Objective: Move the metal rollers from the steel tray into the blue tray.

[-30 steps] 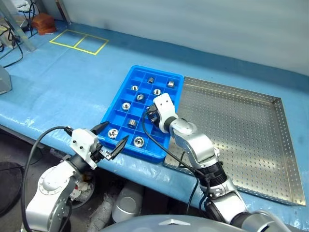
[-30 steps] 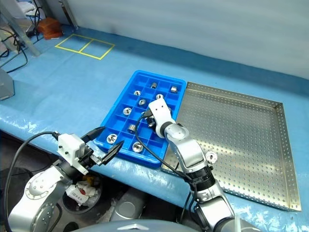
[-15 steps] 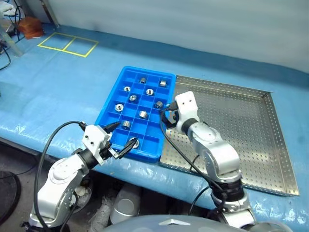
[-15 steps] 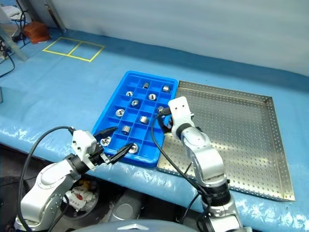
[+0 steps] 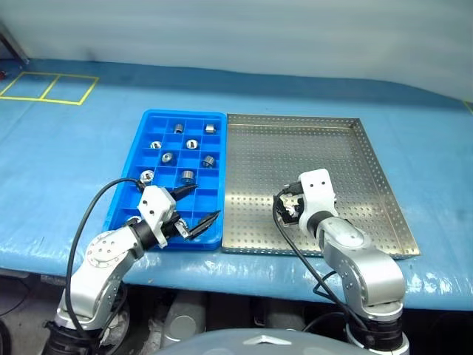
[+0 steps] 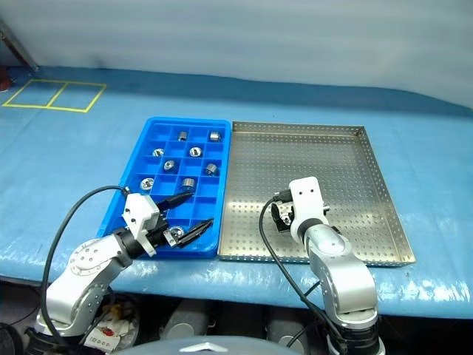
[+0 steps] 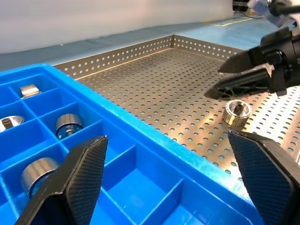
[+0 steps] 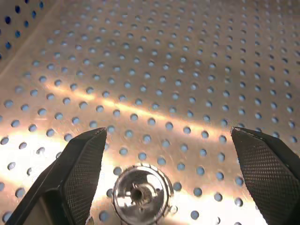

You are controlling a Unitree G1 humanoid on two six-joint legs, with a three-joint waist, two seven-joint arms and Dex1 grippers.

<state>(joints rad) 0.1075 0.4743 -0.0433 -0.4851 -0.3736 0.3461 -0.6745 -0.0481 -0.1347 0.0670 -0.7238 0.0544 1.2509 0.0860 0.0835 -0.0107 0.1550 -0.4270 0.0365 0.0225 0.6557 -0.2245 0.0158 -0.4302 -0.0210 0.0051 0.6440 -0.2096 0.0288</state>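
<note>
Hovering right pincer (image 8: 159, 140) is seen spread wide, empty, above one metal roller (image 8: 139, 191) on the steel tray (image 5: 325, 148), lower centre-right of frame | left pincer (image 5: 194, 205) is held apart, empty, over the blue tray (image 5: 126, 194), lower left | other rollers (image 5: 188, 176) are lodged in its compartments | both trays are set touching on the blue counter (image 5: 66, 148)

I am standing in what looks like a workshop or robot test lab. My work surface (image 6: 66, 155) is wrapped in blue plastic sheeting, with yellow tape squares (image 6: 53, 95) marked on it. A plain grey wall (image 6: 244, 33) runs behind, and parts trays (image 6: 310, 159) lie sorted for handling.
</note>
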